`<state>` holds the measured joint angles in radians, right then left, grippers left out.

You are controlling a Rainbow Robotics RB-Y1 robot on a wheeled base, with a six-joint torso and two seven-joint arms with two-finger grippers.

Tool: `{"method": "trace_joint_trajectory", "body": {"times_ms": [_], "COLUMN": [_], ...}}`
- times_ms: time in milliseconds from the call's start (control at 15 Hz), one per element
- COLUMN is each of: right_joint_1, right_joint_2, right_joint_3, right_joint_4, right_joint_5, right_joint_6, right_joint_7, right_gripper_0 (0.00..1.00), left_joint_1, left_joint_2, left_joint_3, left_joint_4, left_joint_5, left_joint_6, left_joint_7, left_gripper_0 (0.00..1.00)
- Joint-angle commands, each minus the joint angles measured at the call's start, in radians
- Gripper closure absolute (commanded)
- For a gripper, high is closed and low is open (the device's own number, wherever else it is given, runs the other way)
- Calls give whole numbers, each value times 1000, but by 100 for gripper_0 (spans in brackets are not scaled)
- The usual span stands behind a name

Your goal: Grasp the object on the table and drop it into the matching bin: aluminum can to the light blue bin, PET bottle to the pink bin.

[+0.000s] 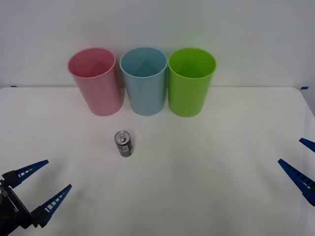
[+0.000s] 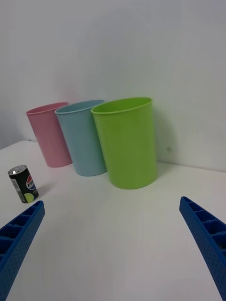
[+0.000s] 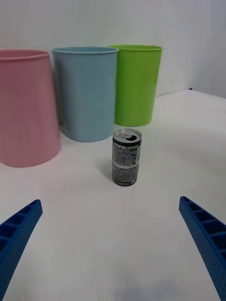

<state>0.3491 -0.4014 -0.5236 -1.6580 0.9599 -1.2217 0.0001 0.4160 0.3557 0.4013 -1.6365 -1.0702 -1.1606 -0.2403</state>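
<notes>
Blue left gripper (image 1: 49, 181) low, jaws apart

My white table (image 1: 206, 162) carries four items: pink bin (image 1: 96, 81), light blue bin (image 1: 144, 79) and lime green bin (image 1: 190, 80) upright in a tight row along the far edge, plus the aluminum can (image 1: 124, 143) standing upright alone, nearer me, in front of the pink/blue pair.

Bright, even, diffuse light; soft faint shadows under the bins (image 1: 142, 81) & can (image 1: 124, 143), mid-frame. No glare; wrist views slightly soft.
</notes>
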Motion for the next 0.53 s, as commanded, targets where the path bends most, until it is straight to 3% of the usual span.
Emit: {"method": "trace_joint_trajectory", "body": {"times_ms": [67, 533], "right_joint_1": [0, 0], "right_joint_2": [0, 0], "right_joint_3": [0, 0], "right_joint_4": [0, 0], "right_joint_5": [0, 0], "right_joint_6": [0, 0], "right_joint_7": [0, 0], "right_gripper_0": [0, 0], "left_joint_1": [-29, -171], "left_joint_2": [-50, -129], "left_joint_3": [-4, -48], "left_joint_4": [1, 147], "left_joint_5": [-65, -182], "left_joint_6": [24, 36], "left_joint_7": [-7, -5], "left_gripper_0": [0, 0]}}
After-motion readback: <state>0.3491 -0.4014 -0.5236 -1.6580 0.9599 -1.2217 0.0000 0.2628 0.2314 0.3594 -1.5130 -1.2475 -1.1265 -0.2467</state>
